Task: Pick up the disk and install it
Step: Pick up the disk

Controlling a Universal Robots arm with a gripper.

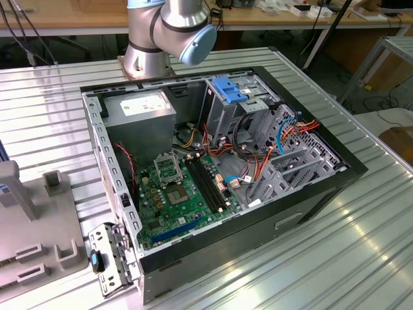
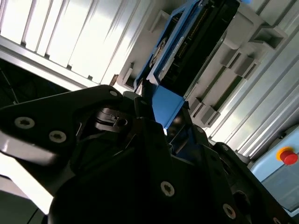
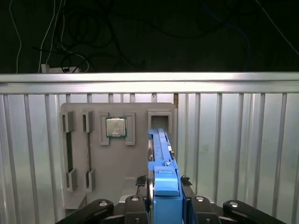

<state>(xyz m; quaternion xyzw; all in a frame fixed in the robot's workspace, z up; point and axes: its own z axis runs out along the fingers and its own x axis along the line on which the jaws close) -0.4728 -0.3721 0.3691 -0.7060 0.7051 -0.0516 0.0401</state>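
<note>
We see disk (image 3: 160,154) on edge on grey holder plate (image 3: 131,163), bare ribbed table (image 3: 233,149) open alongside plate (table rim (image 3: 149,81) just past it). Gripper (image 3: 164,185) clamps disk's blue carrier; fingers (image 3: 141,183) press both sides, narrowly apart.

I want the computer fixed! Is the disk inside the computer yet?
Not yet. The disk stands on edge in the grey holder on the table, with the gripper shut on its blue end.

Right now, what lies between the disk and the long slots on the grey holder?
A square processor chip lies there, in the first wrist view.
</note>
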